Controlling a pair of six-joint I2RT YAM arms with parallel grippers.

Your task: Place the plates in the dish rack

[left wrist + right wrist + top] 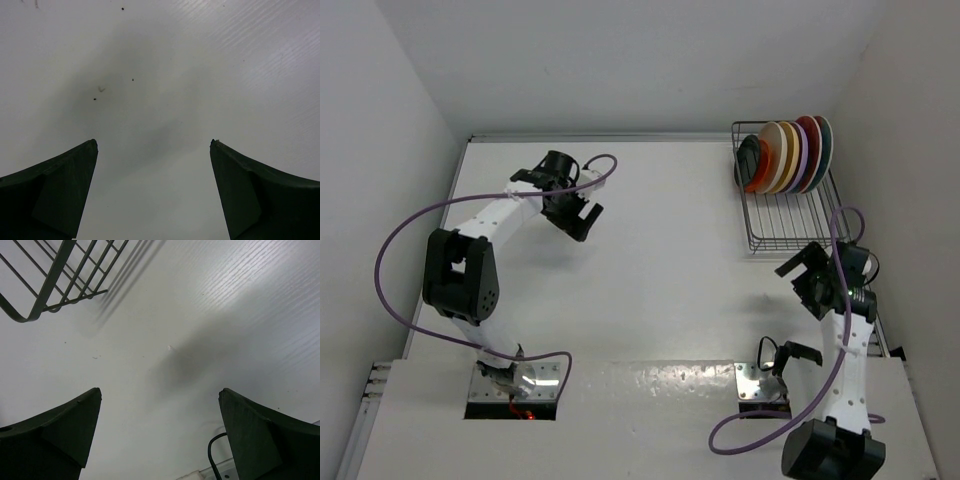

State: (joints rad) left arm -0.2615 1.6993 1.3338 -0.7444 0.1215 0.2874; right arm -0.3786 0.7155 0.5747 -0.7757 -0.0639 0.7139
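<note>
The grey wire dish rack stands at the back right of the table. Several plates stand on edge in its far end: black, orange, cream, tan-yellow, lavender, red and teal. My left gripper is open and empty over the bare table at the back left; its view shows only tabletop. My right gripper is open and empty just in front of the rack. The right wrist view shows the rack's near corner at top left.
White walls close the table on the left, back and right. The near half of the rack holds no plates. Purple cables loop off both arms. A black cable and a metal base plate lie near the right arm's base.
</note>
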